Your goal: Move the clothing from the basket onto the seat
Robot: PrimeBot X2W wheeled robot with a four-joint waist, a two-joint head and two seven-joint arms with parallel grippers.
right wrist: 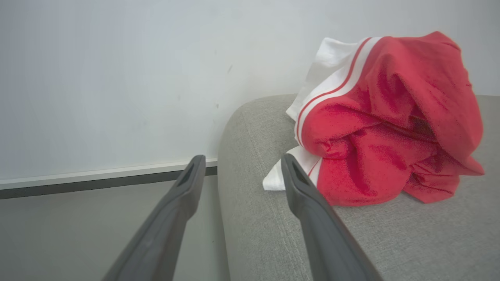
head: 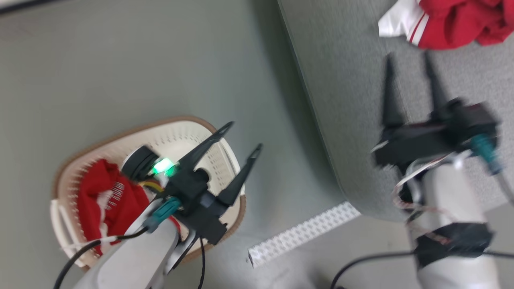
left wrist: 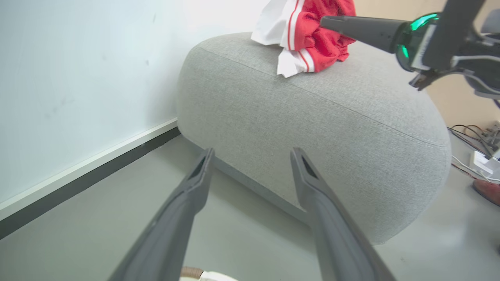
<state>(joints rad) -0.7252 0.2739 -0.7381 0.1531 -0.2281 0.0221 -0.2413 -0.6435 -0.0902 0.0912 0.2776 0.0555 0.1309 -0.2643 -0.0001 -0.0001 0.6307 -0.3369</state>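
Observation:
A crumpled red garment with white panels and red stripe trim (head: 453, 20) (right wrist: 386, 128) (left wrist: 308, 35) lies on the grey seat (head: 353, 80) (left wrist: 312, 128) (right wrist: 410, 238). My right gripper (head: 409, 60) (right wrist: 242, 162) stands open just short of it, nothing between its fingers. A second red garment with white lettering (head: 108, 200) sits in the cream basket (head: 180, 136) on the floor at lower left. My left gripper (head: 245, 136) (left wrist: 250, 154) hovers open over the basket's right rim, empty, its arm covering part of the basket.
A white perforated strip (head: 301, 233) lies on the grey floor (head: 140, 60) between basket and seat. A white wall with a dark skirting (left wrist: 78, 179) (right wrist: 97, 183) runs behind. Cables and small items (left wrist: 476, 152) lie on the floor beside the seat.

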